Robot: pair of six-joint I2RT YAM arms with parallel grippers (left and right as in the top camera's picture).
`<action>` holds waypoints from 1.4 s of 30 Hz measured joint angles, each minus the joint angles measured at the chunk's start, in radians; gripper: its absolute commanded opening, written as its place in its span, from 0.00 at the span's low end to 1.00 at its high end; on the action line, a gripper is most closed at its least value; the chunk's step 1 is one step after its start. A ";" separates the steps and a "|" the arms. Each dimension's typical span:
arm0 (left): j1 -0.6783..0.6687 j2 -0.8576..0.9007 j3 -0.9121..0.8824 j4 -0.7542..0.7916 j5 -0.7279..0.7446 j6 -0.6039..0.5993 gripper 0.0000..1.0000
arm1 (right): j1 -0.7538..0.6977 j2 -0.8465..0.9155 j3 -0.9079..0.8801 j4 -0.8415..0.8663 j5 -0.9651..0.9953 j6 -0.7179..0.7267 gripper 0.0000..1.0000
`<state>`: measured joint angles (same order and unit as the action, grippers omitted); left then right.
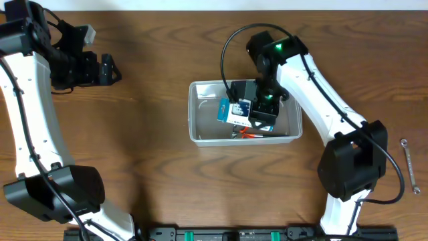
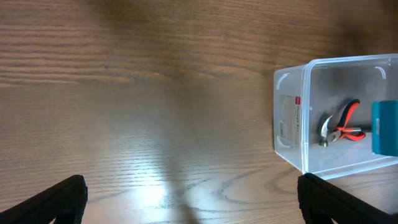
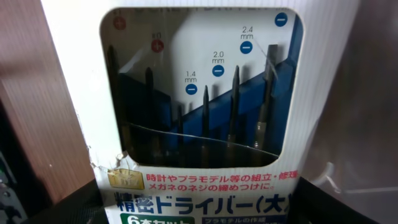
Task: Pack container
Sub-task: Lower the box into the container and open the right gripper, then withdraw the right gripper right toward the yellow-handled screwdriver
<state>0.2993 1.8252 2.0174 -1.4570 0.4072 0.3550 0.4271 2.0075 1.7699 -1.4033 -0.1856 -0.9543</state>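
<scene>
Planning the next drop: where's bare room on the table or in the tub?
Free: table between left gripper and tub; table on the tub's near side; tub's left end. Crowded: tub's right half, with box, pliers and right gripper.

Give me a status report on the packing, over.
Left gripper open, away from container. Right gripper over container, at screwdriver box, grip unclear. Pliers inside. Nothing in the way.

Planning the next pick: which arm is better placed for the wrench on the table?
Right. The wrench lies close beside the right arm; the left hand is far across the table.
</scene>
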 measured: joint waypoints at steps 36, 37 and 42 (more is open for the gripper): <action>0.000 0.000 0.000 0.002 0.000 0.000 0.98 | -0.043 -0.080 0.304 -0.211 -0.001 0.510 0.99; 0.000 0.000 0.000 0.000 0.000 0.000 0.98 | -0.056 -0.104 0.306 -0.236 -0.002 0.522 0.99; 0.000 0.000 0.000 -0.001 0.000 0.000 0.98 | -0.153 -0.261 0.303 -0.290 0.002 0.602 0.99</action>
<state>0.2993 1.8252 2.0174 -1.4582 0.4072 0.3550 0.2737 1.7466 2.0727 -1.6936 -0.1833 -0.3523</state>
